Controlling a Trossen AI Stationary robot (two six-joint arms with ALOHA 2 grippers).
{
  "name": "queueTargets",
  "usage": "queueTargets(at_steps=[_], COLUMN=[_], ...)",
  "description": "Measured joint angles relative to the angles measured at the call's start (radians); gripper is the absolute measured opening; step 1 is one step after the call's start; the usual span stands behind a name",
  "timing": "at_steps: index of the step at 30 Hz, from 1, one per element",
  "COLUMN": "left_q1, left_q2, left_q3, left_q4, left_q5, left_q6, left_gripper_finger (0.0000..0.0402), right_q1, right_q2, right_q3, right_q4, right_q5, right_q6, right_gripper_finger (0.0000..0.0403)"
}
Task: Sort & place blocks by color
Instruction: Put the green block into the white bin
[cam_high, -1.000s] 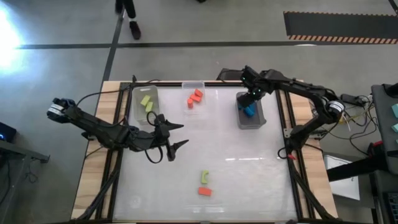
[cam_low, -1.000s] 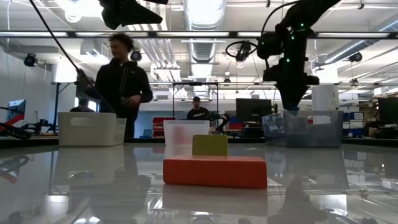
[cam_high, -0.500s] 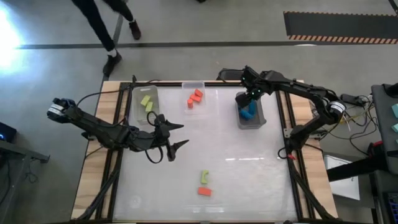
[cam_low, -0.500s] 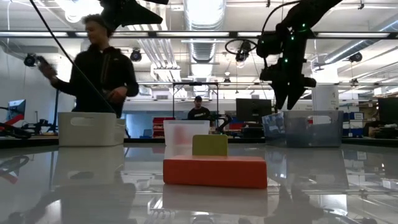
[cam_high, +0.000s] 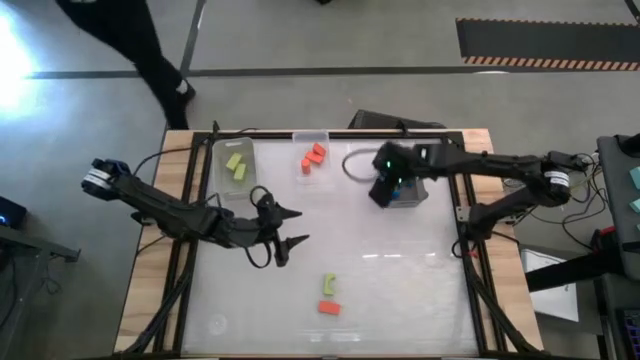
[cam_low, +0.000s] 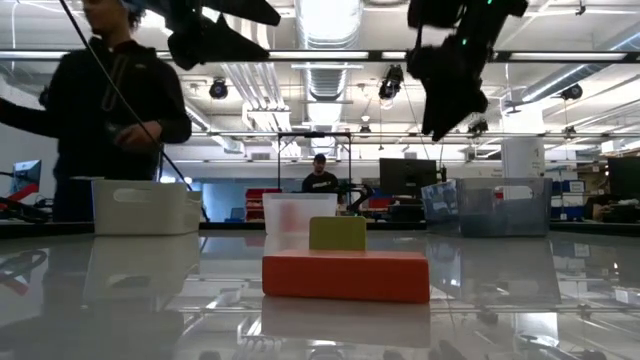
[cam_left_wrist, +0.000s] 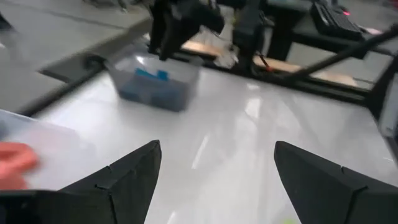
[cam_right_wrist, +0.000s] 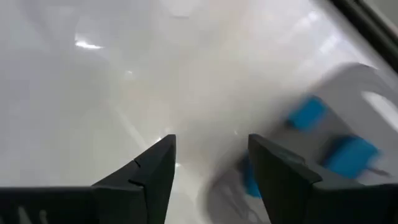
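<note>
**Two blocks left on the open table, both grippers empty**

High view: the blocks are nearly sorted. Lime green blocks (cam_high: 236, 166) lie in the left bin (cam_high: 220, 180), orange-red blocks (cam_high: 313, 156) in the clear middle bin (cam_high: 325, 137), and blue ones sit in the grey bin (cam_high: 412, 197), mostly hidden under the right arm. One green block (cam_high: 329, 286) and one orange-red bar (cam_high: 328, 308) remain near the front of the table, just beside each other. I judge them light, rigid and smooth: a pinch across the short flat sides should hold, though they may skid on the glossy top. The left gripper (cam_high: 289, 226) hangs over mid-table with fingers spread, nearer the two strays. The right gripper (cam_high: 381, 190) is at the grey bin's inner edge.

Low view: the orange-red bar lies flat in front, the green block close behind it; whether they touch is unclear. Both arms hang high above the table. A person stands in the room behind.

Left wrist view: fingers (cam_left_wrist: 115, 180) wide apart, nothing between them, grey bin ahead.

Right wrist view: fingers (cam_right_wrist: 146, 177) apart and empty, blue blocks (cam_right_wrist: 329, 137) beyond
</note>
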Motion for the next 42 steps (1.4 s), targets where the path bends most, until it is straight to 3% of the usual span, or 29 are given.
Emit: queueTargets(at_steps=[9,17,22,26,32,42], left_q1=[-0.027,-0.050,-0.052,-0.056,-0.083,-0.087], left_q2=[0.153,0.321,0.394,0.419,0.486,0.700], left_q3=[0.000,0.044,0.125,0.226,0.471,0.760], left_q4=[0.057,0.132,0.115,-0.111,-0.527,-0.752], left_q5=[0.144,0.194,0.203,0.243,0.253,0.293], left_q6=[-0.001,-0.009,-0.247,-0.560,-0.888,-1.155], left_gripper_finger=[0.0297,0.0297,0.0297,0.0297,0.0297,0.0297], right_q1=[0.301,0.439,0.458,0.464,0.464,0.464], right_q2=[-0.047,-0.049,-0.048,-0.051,-0.067,-0.186], right_q3=[-0.107,-0.201,-0.220,-0.250,-0.302,-0.305], right_q4=[0.254,0.476,0.490,0.523,0.649,0.707], right_q5=[0.000,0.001,0.015,0.082,0.083,0.082], right_q6=[-0.005,0.012,0.019,-0.036,-0.144,-0.288], right_gripper_finger=[0.0189,0.0189,0.0189,0.0189,0.0189,0.0189])
